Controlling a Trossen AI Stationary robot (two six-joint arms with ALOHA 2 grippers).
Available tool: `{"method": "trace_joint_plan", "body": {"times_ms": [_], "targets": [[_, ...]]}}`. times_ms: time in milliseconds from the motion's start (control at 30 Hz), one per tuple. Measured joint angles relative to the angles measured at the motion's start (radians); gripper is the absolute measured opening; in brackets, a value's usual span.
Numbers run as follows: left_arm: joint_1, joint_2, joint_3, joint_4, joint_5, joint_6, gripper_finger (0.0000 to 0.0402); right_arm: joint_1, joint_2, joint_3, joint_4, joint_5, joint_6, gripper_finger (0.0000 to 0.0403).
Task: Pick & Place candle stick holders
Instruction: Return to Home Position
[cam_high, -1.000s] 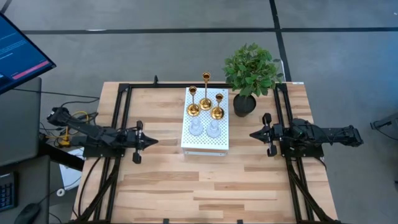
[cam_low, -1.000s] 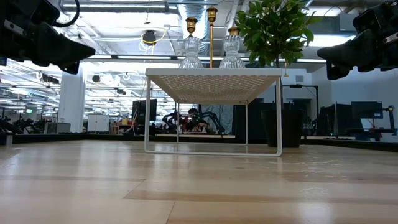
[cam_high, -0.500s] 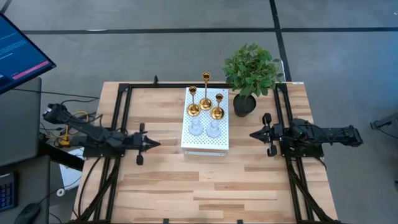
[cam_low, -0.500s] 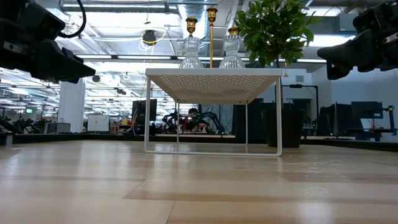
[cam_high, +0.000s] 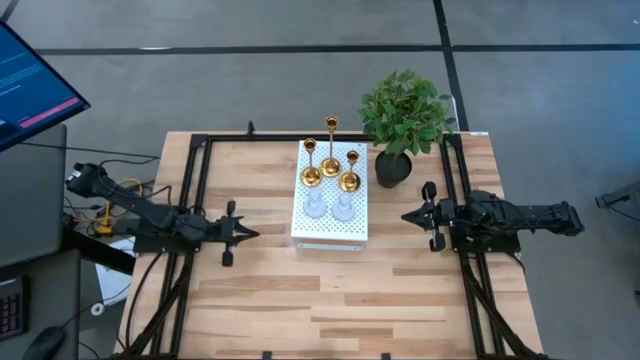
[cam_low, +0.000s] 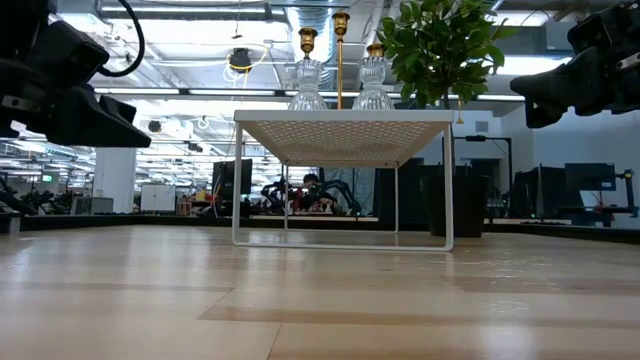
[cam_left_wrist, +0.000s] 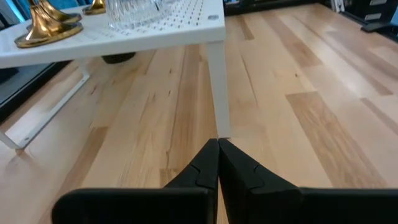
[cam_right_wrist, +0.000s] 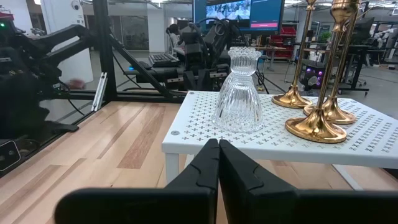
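Observation:
Three gold candle stick holders (cam_high: 330, 167) and two clear glass ones (cam_high: 329, 206) stand by their bases on the white perforated stand (cam_high: 330, 225) at the table's middle. In the right wrist view a glass holder (cam_right_wrist: 240, 92) and gold bases (cam_right_wrist: 316, 127) show on the stand. My left gripper (cam_high: 252, 233) is shut and empty, left of the stand and above the table; its shut tips show in the left wrist view (cam_left_wrist: 218, 143). My right gripper (cam_high: 406, 216) is shut and empty, right of the stand; its tips show in the right wrist view (cam_right_wrist: 218, 143).
A green plant in a black pot (cam_high: 398, 125) stands at the stand's far right corner. Black rails (cam_high: 195, 190) run along the table's left and right sides (cam_high: 462, 190). Bare wood (cam_high: 330, 295) lies near the front edge.
My left gripper has gone down a little, staying shut. The right arm and the holders have kept still.

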Motion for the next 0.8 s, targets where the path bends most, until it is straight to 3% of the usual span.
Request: {"method": "trace_joint_plan", "body": {"times_ms": [567,800], "targets": [[0.0,0.015,0.0,0.0,0.0,0.0,0.0008,0.0,0.0,0.0,0.0,0.0,0.0,0.0],[0.0,-0.223,0.0,0.001,0.001,0.0,0.0008,0.0,0.0,0.0,0.0,0.0,0.0,0.0]]}}
